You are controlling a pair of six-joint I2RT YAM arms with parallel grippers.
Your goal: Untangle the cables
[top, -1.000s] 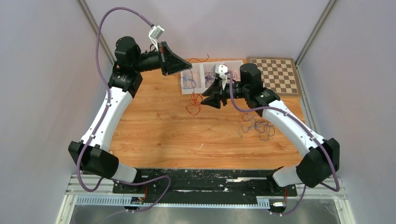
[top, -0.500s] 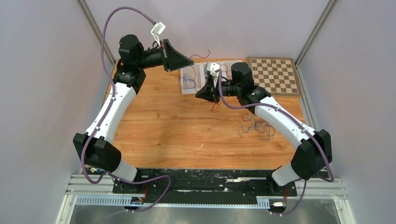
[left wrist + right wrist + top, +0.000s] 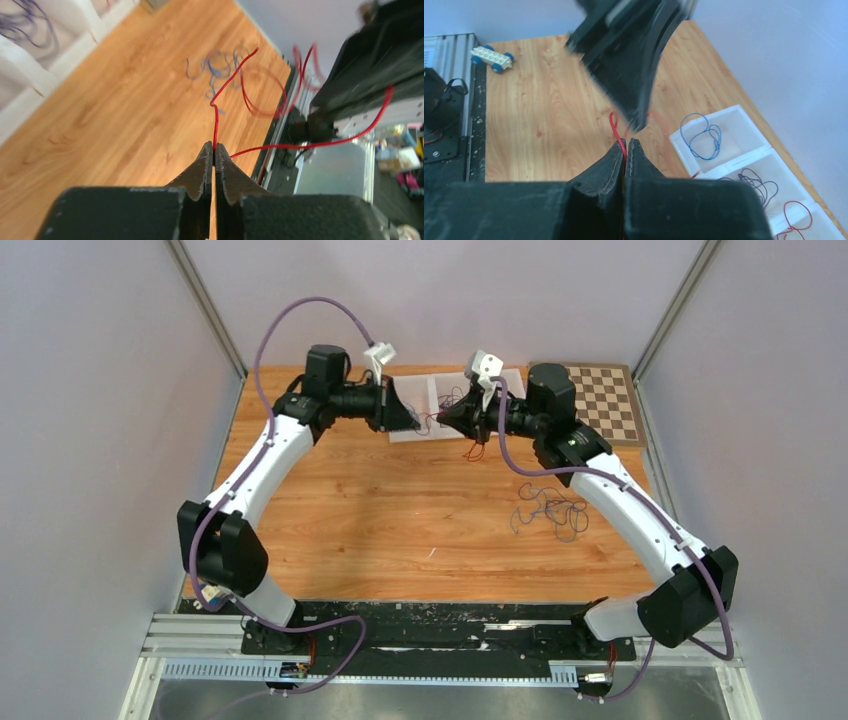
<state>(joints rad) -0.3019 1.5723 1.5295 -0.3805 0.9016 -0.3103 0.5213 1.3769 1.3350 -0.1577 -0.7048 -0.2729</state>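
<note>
A red cable [image 3: 217, 116] runs between my two grippers above the white tray [image 3: 408, 433]. My left gripper [image 3: 214, 146] is shut on one part of it, and the rest loops away toward the right gripper's black body [image 3: 370, 65]. My right gripper [image 3: 626, 142] is shut on the red cable [image 3: 617, 129] too, tip to tip with the blurred left gripper [image 3: 634, 60]. In the top view the left gripper [image 3: 418, 422] and right gripper [image 3: 442, 417] nearly meet, and a red loop [image 3: 478, 450] hangs below. A tangle of blue and dark cables [image 3: 548, 508] lies on the table.
The tray's compartments hold a blue cable [image 3: 701, 132], dark purple cables [image 3: 756, 182] and a red one [image 3: 799, 215]. A chessboard [image 3: 606, 405] lies at the back right. A small white toy car with blue wheels [image 3: 493, 57] sits near the table's front edge.
The right gripper has closed on the red cable in mid-air. The left arm has moved down, bringing its gripper closer to the right one.
</note>
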